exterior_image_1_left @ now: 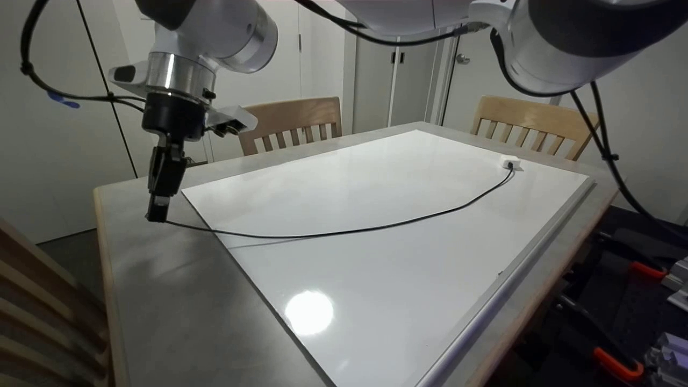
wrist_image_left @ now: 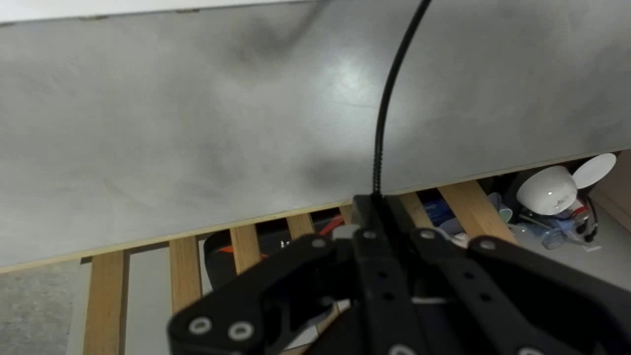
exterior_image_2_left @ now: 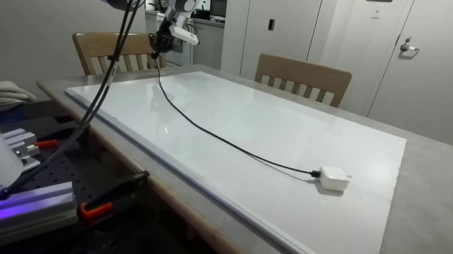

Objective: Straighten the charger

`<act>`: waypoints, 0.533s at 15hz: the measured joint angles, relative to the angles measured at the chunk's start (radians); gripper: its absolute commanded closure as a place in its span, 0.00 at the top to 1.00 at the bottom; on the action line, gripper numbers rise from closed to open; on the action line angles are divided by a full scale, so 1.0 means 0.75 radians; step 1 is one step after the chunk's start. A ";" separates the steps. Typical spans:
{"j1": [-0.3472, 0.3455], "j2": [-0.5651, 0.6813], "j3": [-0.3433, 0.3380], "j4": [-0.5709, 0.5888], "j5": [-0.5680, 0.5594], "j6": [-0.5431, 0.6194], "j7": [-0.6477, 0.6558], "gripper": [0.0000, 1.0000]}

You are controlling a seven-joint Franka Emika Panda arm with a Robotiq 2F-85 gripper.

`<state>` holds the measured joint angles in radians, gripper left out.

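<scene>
Pinching the charger cable (wrist_image_left: 387, 93) in the claw (wrist_image_left: 377, 201); bowed from there to the white adapter (exterior_image_2_left: 333, 179), well apart.

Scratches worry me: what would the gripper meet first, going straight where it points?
Probably the grey tabletop, close to where it ends; the gripper points down toward it. Depth is unclear; the chair beyond can't be excluded.

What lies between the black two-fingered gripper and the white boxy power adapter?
The thin black cable runs between them, over grey tabletop and glossy white rectangular board, as both exterior views show.
</scene>
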<state>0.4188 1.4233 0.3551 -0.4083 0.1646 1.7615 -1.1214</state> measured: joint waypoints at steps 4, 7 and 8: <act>-0.006 0.007 0.029 -0.004 0.019 -0.010 -0.090 0.32; -0.009 0.013 0.041 -0.004 0.033 -0.026 -0.140 0.50; -0.008 0.016 0.042 0.004 0.037 -0.039 -0.151 0.58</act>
<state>0.4126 1.4356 0.3863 -0.4054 0.1921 1.7324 -1.2349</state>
